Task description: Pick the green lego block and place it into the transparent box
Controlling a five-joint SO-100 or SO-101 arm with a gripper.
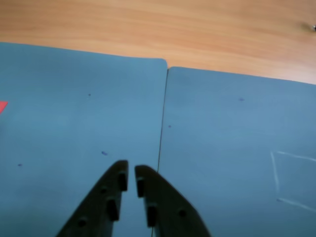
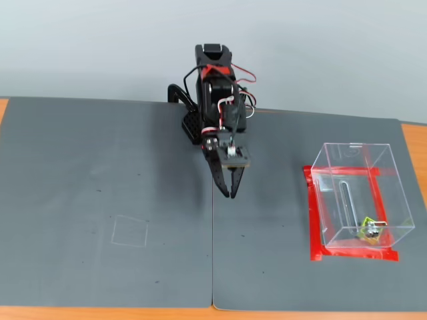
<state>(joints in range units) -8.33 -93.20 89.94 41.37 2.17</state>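
- Wrist view: my jaws [image 1: 131,174] point up the picture from the bottom edge, their tips almost together with only a thin slit between them, and nothing is held in that slit.
- Wrist view: below them lie two blue-grey mats [image 1: 74,113] side by side, and the seam [image 1: 162,123] between the mats runs up from just right of my tips.
- Wrist view: beyond the mats is the bare wooden worktop [image 1: 197,29], filling the top of the picture.
- Wrist view: a faint chalk square [image 1: 291,180] is drawn on the right mat, well apart from my tips, and a scrap of red [image 1: 2,106] shows at the left edge. Neither block nor box appears here.
- Fixed view: my arm [image 2: 217,93] stands at the far edge of the mats, near the middle, and my jaws hang down over the seam, tips nearly closed and empty.
- Fixed view: the box [image 2: 360,193] sits on the right mat, well apart from me, with red tape [image 2: 312,220] round its base.
- Fixed view: the block [image 2: 367,230] lies inside the box, on its floor, in the near right corner, next to a small metal fitting [image 2: 377,225].
- Fixed view: the chalk square sits on the left mat, away from both my jaws and the box.
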